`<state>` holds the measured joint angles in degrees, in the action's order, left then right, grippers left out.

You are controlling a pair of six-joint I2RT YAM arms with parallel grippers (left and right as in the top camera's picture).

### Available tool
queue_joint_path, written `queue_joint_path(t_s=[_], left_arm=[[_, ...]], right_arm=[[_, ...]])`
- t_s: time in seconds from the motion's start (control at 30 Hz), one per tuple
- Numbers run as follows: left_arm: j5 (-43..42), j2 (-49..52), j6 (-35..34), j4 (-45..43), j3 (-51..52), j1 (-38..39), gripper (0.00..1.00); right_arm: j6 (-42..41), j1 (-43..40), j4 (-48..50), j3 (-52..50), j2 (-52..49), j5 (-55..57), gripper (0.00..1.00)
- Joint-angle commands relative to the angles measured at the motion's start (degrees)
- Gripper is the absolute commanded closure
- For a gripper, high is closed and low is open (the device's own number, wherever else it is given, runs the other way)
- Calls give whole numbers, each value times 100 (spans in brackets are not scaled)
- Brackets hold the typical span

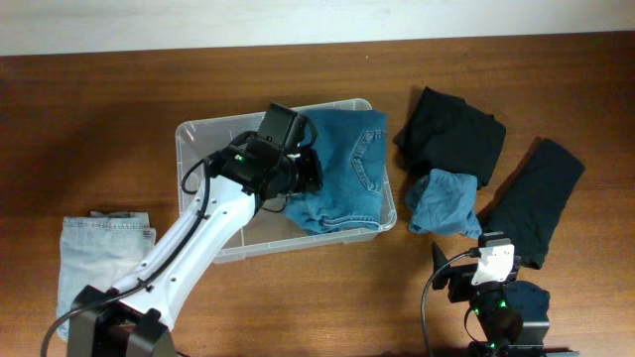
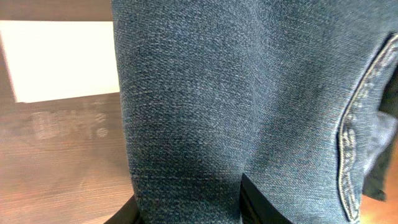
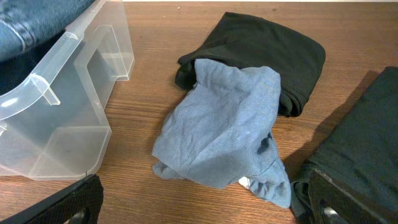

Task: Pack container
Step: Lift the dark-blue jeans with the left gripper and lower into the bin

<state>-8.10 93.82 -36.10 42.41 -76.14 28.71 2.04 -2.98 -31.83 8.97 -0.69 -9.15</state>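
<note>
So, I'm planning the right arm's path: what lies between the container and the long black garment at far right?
A crumpled light blue cloth, overlapping a folded black garment behind it; the overhead view shows both.

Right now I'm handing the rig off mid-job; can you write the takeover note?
Left end effector: closed on the blue jeans, above the container.
Right end effector: open, empty, above the table by the light blue garment.
Done: blue jeans lifted over the container, not yet in it.
Left: light blue garment, folded black garment and long black garment right of the container, pale denim piece left of it, all on the table.
</note>
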Motion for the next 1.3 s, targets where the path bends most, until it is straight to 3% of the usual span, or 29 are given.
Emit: queue_joint_path(t_s=[0.0,0.13,0.3,0.77,1.0,1.27], left_arm=[[496,-197,-166,-111,68,-129,100],[588,-433,-162,-326,68,-380,100],[1163,-492,-162,225,140,-608,100],[2026,-492,-164,138,1364,-881,100],[3067,-492,-155,640,1364,-1178,100],[3401,-492,472,570,1364,-1281,100]], right_arm=[[31,-37,-7,-39,28,-33,1],[31,-37,-7,-39,28,-33,2],[31,-37,-7,-39,28,-33,2],[31,-37,-7,-39,28,-33,2],[31,-37,-7,-39,28,-33,2],[31,-37,-7,-39,28,-33,1]])
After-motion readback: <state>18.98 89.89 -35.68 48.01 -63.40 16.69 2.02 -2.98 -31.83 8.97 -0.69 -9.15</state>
